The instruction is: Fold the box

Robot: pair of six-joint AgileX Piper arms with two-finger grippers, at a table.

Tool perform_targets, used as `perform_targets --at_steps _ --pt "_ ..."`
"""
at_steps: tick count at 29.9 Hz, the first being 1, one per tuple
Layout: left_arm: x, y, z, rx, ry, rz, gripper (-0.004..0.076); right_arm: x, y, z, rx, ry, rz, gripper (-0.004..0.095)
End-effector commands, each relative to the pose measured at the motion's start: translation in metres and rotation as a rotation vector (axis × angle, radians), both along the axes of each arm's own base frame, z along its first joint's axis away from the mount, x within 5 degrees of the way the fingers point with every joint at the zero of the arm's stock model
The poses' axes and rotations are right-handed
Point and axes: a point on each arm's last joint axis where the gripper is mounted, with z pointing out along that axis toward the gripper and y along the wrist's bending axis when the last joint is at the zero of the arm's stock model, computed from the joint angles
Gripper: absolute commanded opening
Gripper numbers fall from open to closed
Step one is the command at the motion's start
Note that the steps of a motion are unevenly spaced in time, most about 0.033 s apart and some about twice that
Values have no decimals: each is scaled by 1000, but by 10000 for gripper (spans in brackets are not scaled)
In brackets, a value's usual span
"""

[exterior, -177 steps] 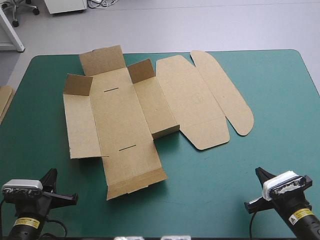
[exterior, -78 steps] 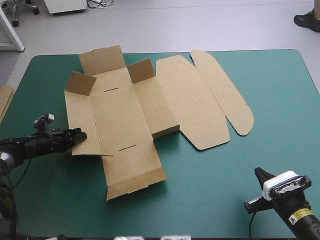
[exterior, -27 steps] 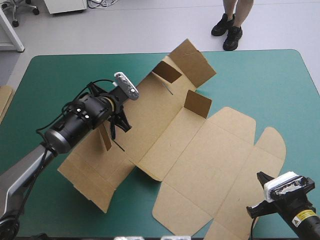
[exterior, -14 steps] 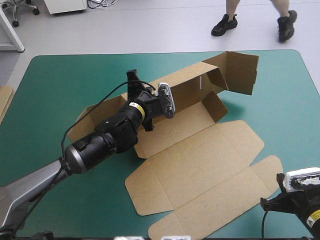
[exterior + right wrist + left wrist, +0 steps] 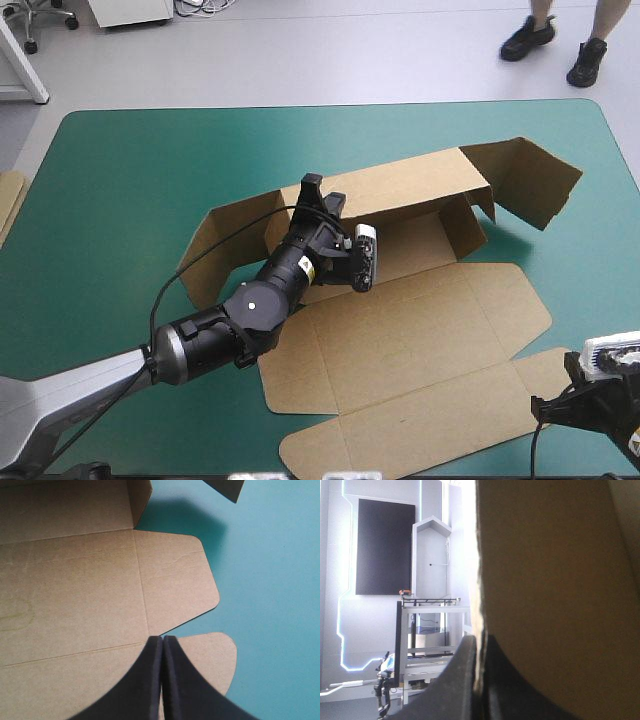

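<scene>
The brown box (image 5: 410, 330), likely light, stiff board best gripped at a wall's edge, lies central on the surface (image 5: 120, 170), its raised far wall pinched in the left hand (image 5: 322, 196), while the right hand (image 5: 163, 640) hovers closed and empty.

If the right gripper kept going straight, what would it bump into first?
Most likely the flat lid of the box, lying right ahead of the right gripper. How high it hovers above the board is unclear.

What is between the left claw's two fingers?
A wall of the box. In the left wrist view, its brown edge is pinched between the black fingers of the left claw.
</scene>
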Motion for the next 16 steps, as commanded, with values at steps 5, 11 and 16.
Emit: perform_targets --at_steps 5,11,16 --pt "-19 22 24 -59 -105 -75 -10 -2 -1 19 4 -33 -5 -14" --pt "-22 31 26 -76 -110 -54 -10 2 0 34 10 -34 -4 -14" --pt "-26 31 29 -77 -139 -19 -10 18 8 51 34 3 11 -14"
